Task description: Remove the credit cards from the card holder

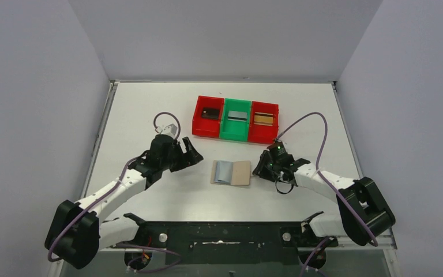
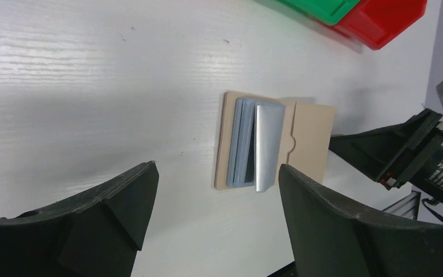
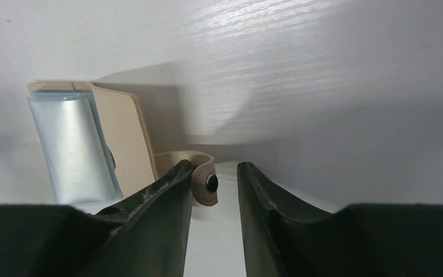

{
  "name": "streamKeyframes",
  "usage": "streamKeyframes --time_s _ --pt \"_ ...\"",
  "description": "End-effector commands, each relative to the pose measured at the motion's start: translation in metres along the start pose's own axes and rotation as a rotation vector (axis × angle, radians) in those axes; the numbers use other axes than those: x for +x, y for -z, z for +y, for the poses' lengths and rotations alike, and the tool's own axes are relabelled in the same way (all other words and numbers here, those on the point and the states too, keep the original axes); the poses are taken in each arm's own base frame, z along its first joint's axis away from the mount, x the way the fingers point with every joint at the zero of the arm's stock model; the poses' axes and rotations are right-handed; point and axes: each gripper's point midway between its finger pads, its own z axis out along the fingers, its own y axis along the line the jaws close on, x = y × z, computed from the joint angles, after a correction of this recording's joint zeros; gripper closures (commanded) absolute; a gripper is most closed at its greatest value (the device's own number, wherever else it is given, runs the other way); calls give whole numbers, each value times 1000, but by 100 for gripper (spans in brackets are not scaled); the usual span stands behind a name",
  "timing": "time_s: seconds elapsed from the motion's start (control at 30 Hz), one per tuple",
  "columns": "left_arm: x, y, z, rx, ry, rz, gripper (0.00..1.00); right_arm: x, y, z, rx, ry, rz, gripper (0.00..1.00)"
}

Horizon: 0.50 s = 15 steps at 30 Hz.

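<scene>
**Worktop** (image 1: 150, 104): white, wood-grained, walled on three sides. Contents from left to right:

1. **Left claw** (image 1: 190, 151): released, with its fingers spread wide and nothing between them. It hangs over bare worktop left of the card holder and well apart from it. Its wrist view looks across at the holder.

2. **Left red bin** (image 1: 203, 124): at the back of the worktop, the first in a row of three touching bins. It holds one dark card (image 1: 210, 113).

3. **Card holder** (image 1: 231, 172): beige-tan, lying open and flat on the worktop in front of the bins, between the two claws. The light blue lining (image 2: 243, 147) faces up on its left half and the right half is plain tan. One pale, shiny leaf (image 2: 268, 144) stands partly raised along the fold. Whether any card remains inside cannot be told.

4. **Green bin** (image 1: 228, 130): the middle bin of the row. It holds one silver-grey card (image 1: 237, 116).

5. **Right red bin** (image 1: 264, 133): the last bin of the row. It holds one gold-brown card (image 1: 263, 119).

6. **Snap tab** (image 3: 205, 183): curls out from the holder's right edge, with its dark stud showing.

7. **Right claw** (image 3: 216, 170): low at the holder's right edge, its fingers parted a little. The tab rests against one finger and the other finger stands clear of it, so the claw grips nothing.
</scene>
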Motion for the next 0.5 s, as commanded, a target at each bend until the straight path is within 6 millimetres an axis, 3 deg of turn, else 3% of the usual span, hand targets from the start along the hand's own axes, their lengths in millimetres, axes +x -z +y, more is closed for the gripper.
streamKeyframes --time_s 0.0,0.03,0.07,0.23,0.37,0.47 --pt "-11 -7 -29 104 -58 12 23 -39 20 6 34 14 -161 64" --pt "-14 -8 -33 110 -63 12 23 -47 26 9 32 19 -194 61" --pt "-14 -12 -35 111 -70 27 23 -65 42 14 38 44 -265 50" --pt "-16 -14 -34 96 -66 19 23 -99 68 51 -31 113 -338 42" --pt "-21 -11 -29 58 -54 -14 23 -120 70 78 -77 156 -357 36" --pt "-25 -5 -21 25 -43 -48 23 -135 58 99 -90 192 -330 33"
